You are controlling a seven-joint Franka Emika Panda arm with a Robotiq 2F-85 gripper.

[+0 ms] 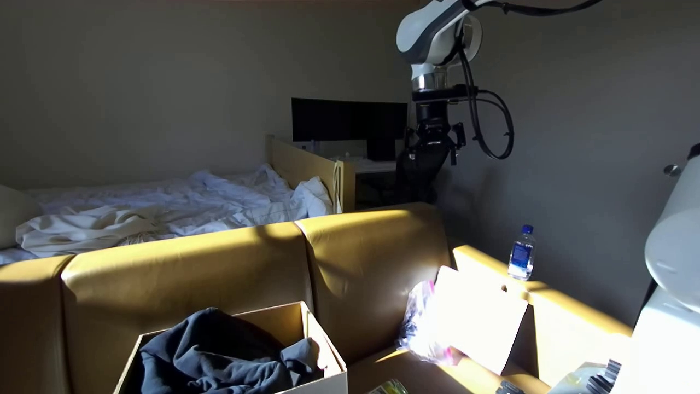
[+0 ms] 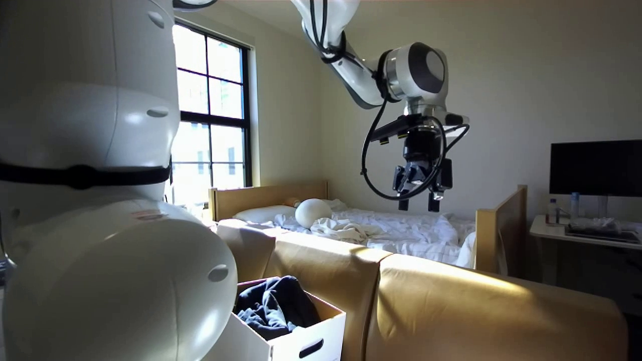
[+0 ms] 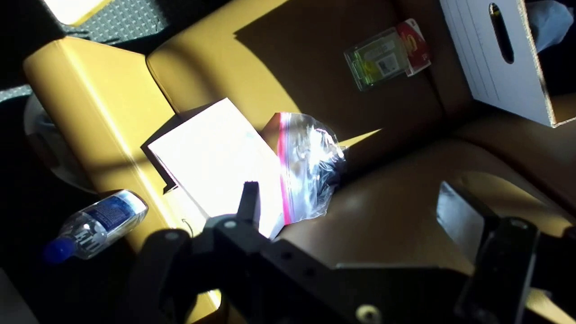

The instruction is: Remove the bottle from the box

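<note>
The clear bottle [image 1: 521, 257] with blue cap and blue label stands upright on the sofa's armrest, outside the box. The wrist view shows the bottle [image 3: 108, 220] at the lower left, apart from the fingers. The box [image 1: 332, 381] sits on the sofa seat with dark cloth in it; it also shows in an exterior view [image 2: 329, 335] and at the wrist view's upper right [image 3: 478, 54]. My gripper [image 2: 419, 203] is open and empty, high above the sofa in both exterior views [image 1: 432, 150]. Its fingers are wide apart in the wrist view [image 3: 348, 193]. The box's bottom is hidden.
A bright white panel [image 1: 473, 320] leans on the armrest [image 1: 574, 306], beside a clear zip bag [image 3: 310, 166]. A clear-and-red package [image 3: 387, 56] lies on the seat. The sofa back [image 2: 451, 301] rises beside the box. Behind are a bed [image 2: 401, 230] and a desk [image 2: 546, 230].
</note>
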